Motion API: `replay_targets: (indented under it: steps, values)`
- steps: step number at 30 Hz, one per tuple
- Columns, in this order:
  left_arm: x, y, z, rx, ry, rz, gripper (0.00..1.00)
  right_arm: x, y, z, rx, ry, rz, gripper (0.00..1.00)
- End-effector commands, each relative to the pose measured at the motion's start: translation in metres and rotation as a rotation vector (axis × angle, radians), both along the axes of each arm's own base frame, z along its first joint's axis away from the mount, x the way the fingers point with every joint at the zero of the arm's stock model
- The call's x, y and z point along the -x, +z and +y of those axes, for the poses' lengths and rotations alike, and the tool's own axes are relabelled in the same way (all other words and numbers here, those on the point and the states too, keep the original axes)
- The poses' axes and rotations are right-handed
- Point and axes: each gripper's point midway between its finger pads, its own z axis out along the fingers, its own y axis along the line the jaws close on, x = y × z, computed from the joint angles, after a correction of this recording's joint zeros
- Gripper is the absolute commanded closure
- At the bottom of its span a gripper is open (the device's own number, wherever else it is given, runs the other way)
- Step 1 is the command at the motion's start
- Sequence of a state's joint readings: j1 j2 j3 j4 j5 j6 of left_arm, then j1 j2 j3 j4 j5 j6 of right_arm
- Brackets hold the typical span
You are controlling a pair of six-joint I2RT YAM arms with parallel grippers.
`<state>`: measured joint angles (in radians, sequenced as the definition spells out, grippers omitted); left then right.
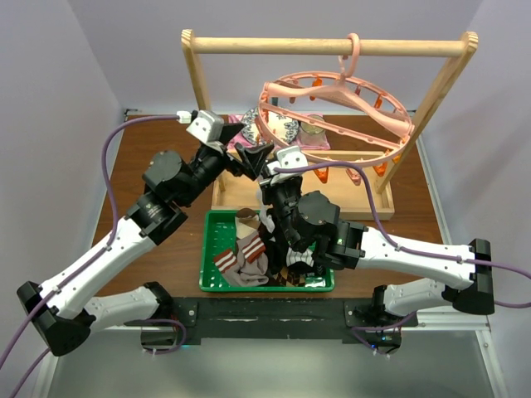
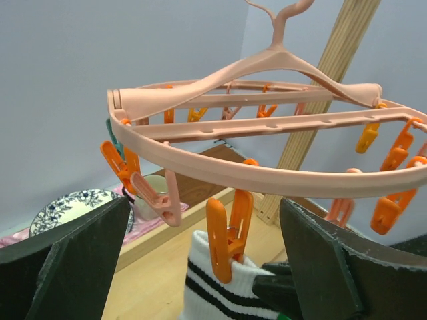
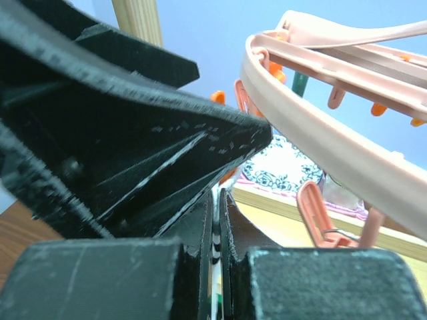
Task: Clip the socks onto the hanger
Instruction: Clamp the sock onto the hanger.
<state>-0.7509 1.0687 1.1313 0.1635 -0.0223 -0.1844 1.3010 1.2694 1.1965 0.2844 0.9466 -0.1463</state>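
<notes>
White sock [image 2: 208,288] sits within the spread left hand [image 2: 205,208].

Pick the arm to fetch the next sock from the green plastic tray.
Left, probably: the left gripper is open and empty, while the right gripper is shut on the white black-striped sock held in an orange plastic clip.

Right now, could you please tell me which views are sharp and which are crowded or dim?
Top external: evenly lit, sharp, hanger clear. Left wrist: orange clip on the white sock crisp. Right wrist: shut right claw and black bodywork darken the left half.
</notes>
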Motion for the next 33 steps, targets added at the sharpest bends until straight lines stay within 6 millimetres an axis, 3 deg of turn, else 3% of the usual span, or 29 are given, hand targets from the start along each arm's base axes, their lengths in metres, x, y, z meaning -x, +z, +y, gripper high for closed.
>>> replay_targets:
  steps: [1,6,13,19,20,22,23,24,27,33]
  values:
    - [0.02,-0.001,0.004,0.012,-0.072,0.002,0.0,0.006,0.031,0.0,-0.106,0.04,-0.031,1.0]
    - [0.047,-0.003,0.004,-0.017,-0.182,-0.028,0.0,0.005,0.032,-0.002,-0.102,0.037,-0.033,1.0]
    - [0.053,-0.007,0.019,-0.064,-0.142,-0.047,0.0,0.004,0.034,0.002,-0.089,0.038,-0.035,1.0]
    - [0.044,0.009,0.04,-0.013,-0.033,-0.034,0.0,-0.005,0.033,0.031,-0.04,0.056,-0.031,1.0]
    - [0.044,0.011,0.042,0.0,-0.022,-0.026,0.0,-0.008,0.046,0.035,-0.057,0.051,-0.038,1.0]
    - [0.044,0.016,0.05,0.011,0.005,-0.024,0.0,-0.015,0.035,0.054,-0.003,0.053,-0.026,1.0]
    - [0.044,0.019,0.053,0.021,0.013,-0.026,0.0,-0.018,0.048,0.055,-0.026,0.051,-0.034,1.0]
    - [0.046,0.012,0.055,0.0,0.018,0.0,0.0,-0.022,0.039,0.066,0.0,0.054,-0.025,0.96]
    - [0.045,0.007,0.07,0.0,0.072,0.021,0.0,-0.027,0.047,0.073,-0.007,0.062,-0.017,0.67]
    - [0.043,0.006,0.079,0.024,0.11,0.038,0.0,-0.025,0.043,0.07,-0.017,0.071,0.027,0.35]
